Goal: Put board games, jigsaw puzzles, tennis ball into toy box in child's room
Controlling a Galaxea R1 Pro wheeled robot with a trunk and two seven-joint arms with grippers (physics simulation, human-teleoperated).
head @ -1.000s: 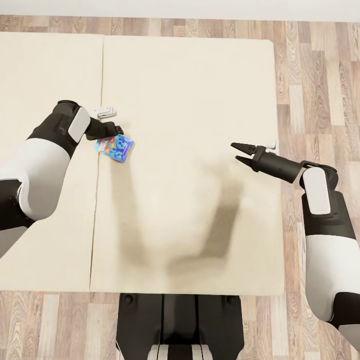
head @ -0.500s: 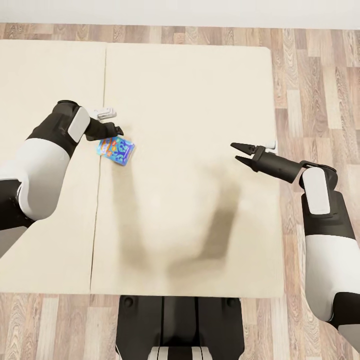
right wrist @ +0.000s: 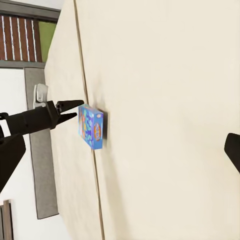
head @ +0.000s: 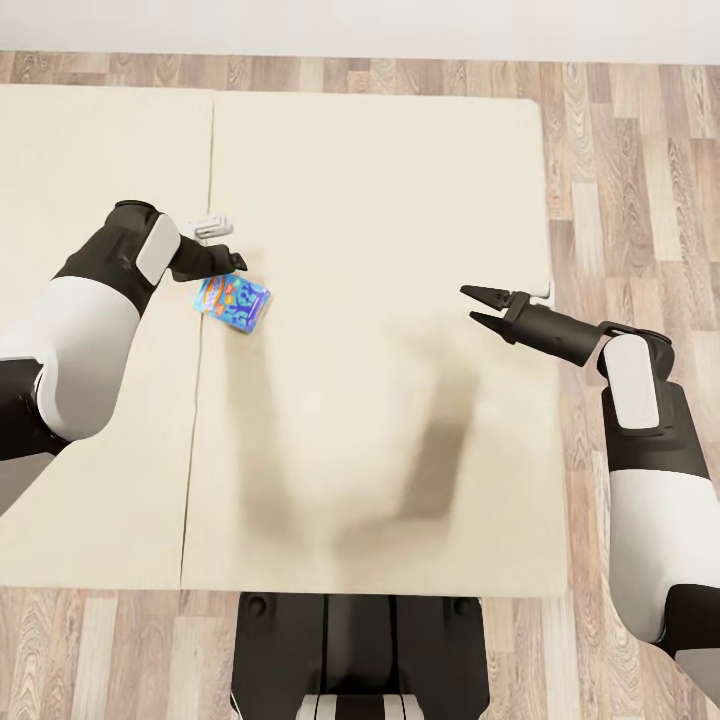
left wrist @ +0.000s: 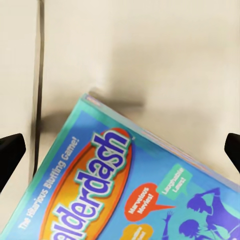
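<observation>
The robot stands at the foot of the bed (head: 400, 180), head camera looking down on the beige two-part mattress. The small blue game box (head: 233, 301) lies flat on the mattress, just beside the seam (head: 205, 250) between the two halves, cover up and turned at a slant to the bed edges. The left gripper (head: 232, 264) hangs directly over the far corner of the box; in the right wrist view its dark fingers (right wrist: 70, 105) taper to a narrow gap beside the box edge, and in the left wrist view the two fingertips sit at opposite margins with the printed cover between them, so the jaws read as released and straddling, with nothing clamped. Contact between fingers and box cannot be confirmed. This pose suits a top-down pinch across the short width of the box, which is judged to be the step in hand. The right gripper (head: 482, 306) is held well apart over the right half of the mattress, jaws parted and empty, probably parked clear of the left arm's working space. The wood floor (head: 630, 150) borders the bed on the right
</observation>
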